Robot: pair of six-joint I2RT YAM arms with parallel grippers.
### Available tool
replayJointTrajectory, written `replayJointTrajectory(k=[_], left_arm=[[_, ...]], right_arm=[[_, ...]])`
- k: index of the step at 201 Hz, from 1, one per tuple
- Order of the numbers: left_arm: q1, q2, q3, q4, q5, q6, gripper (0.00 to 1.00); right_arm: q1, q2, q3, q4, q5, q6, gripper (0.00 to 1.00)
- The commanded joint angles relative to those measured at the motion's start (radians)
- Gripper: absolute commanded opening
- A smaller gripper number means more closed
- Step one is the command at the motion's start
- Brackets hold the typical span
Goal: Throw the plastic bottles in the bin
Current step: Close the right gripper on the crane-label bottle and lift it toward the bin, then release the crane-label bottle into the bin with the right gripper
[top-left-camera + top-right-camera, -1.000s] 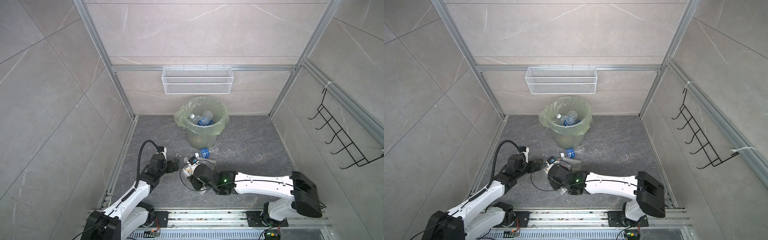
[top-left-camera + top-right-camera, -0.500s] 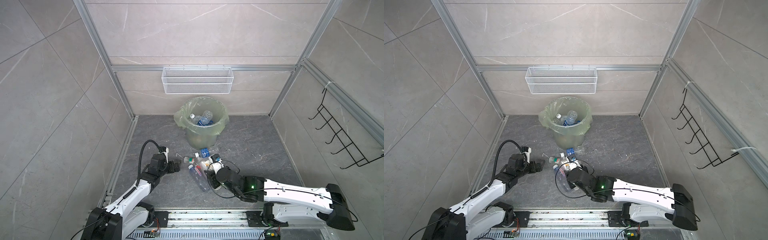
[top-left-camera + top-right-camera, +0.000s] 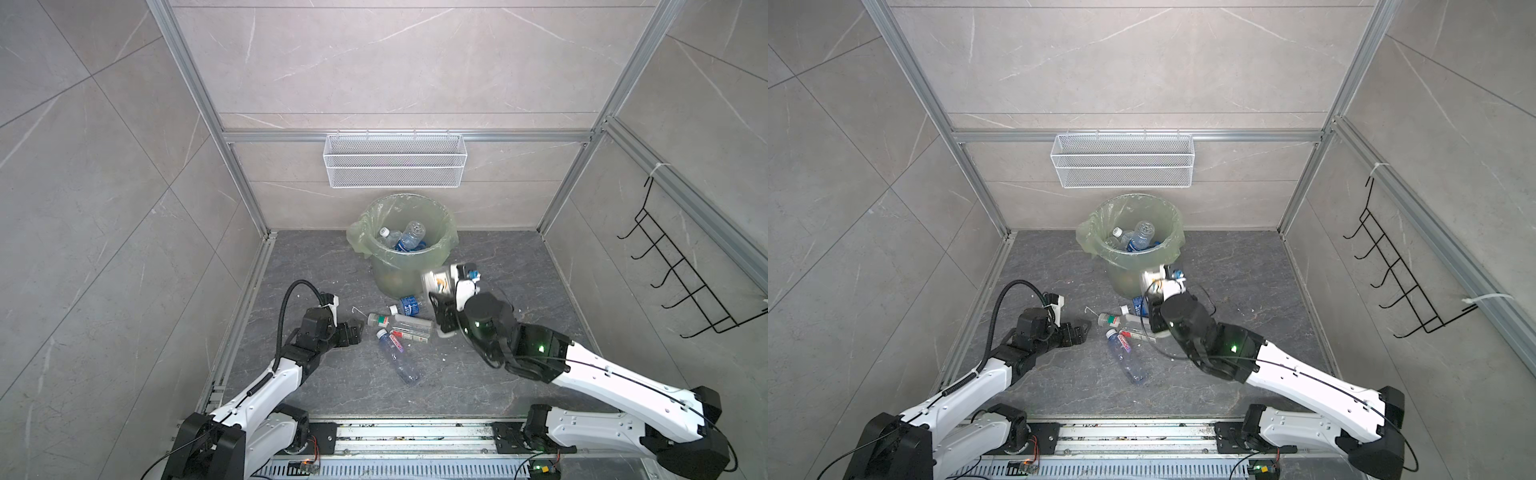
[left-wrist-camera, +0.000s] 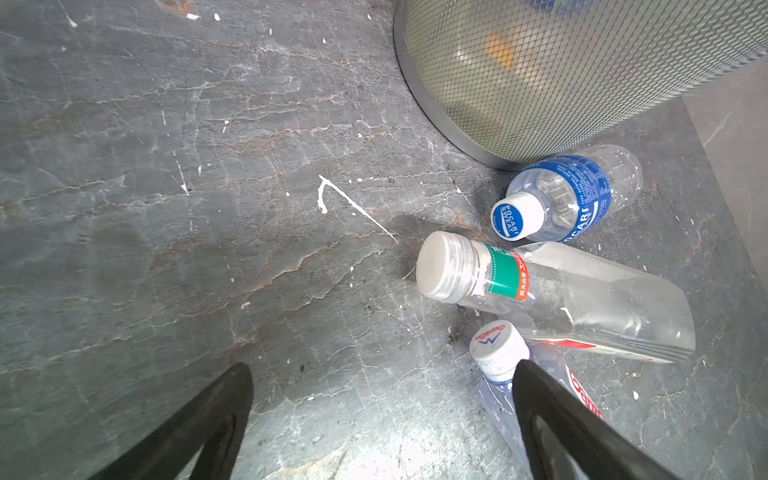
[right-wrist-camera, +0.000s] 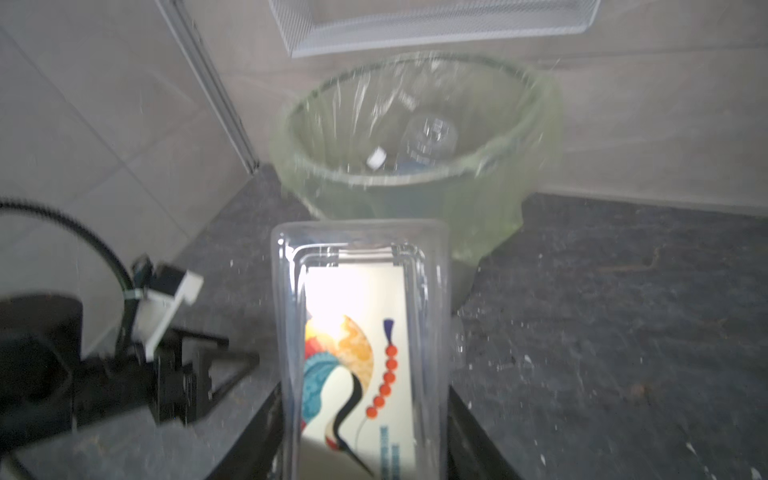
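While left hand (image 4: 382,368) stands spread | right hand (image 5: 365,399) pinches crane-label bottle (image 5: 357,291) beside bin (image 3: 386,266)

We see the pale green bin (image 3: 395,270) upright by the back wall, with bottles (image 3: 409,239) inside. A flat clear bottle (image 5: 361,332) with a crane label is raised just before its rim. On the floor near its base lie a blue-labelled bottle (image 3: 409,306), a green-banded bottle (image 3: 384,319) and a red-lettered bottle (image 3: 397,353).

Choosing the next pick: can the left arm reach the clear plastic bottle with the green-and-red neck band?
Probably yes: the left arm has open, empty jaws; the clear white-capped plastic bottle lies just ahead, cap toward them, bare grey floor between.
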Motion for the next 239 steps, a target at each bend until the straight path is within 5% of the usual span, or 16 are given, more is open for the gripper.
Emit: replayJointTrajectory(k=[1, 13, 33, 47, 59, 106, 239], left_arm=[[-0.004, 0.002, 0.020, 0.042, 0.025, 0.031, 0.99], [-0.004, -0.006, 0.014, 0.045, 0.025, 0.030, 0.99], [-0.004, -0.008, 0.013, 0.044, 0.021, 0.028, 0.99], [-0.005, -0.012, 0.014, 0.038, 0.021, 0.028, 1.00], [-0.006, -0.018, 0.010, 0.038, 0.020, 0.027, 0.99], [-0.005, -0.012, 0.011, 0.046, 0.019, 0.028, 0.99], [-0.028, -0.020, 0.031, -0.020, -0.006, -0.022, 1.00]], right_arm=[[-0.120, 0.189, 0.279, 0.025, -0.145, -0.085, 0.49], [-0.186, 0.340, 0.513, -0.020, -0.224, -0.080, 0.54], [-0.254, 0.662, 1.001, -0.236, -0.200, -0.058, 0.92], [-0.271, 0.818, 1.264, -0.400, -0.139, -0.027, 0.99], [-0.276, 0.845, 1.327, -0.416, -0.118, -0.025, 0.99], [-0.275, 0.585, 0.908, -0.146, -0.167, -0.043, 0.99], [-0.288, 0.076, 0.097, -0.060, -0.159, -0.023, 0.99]])
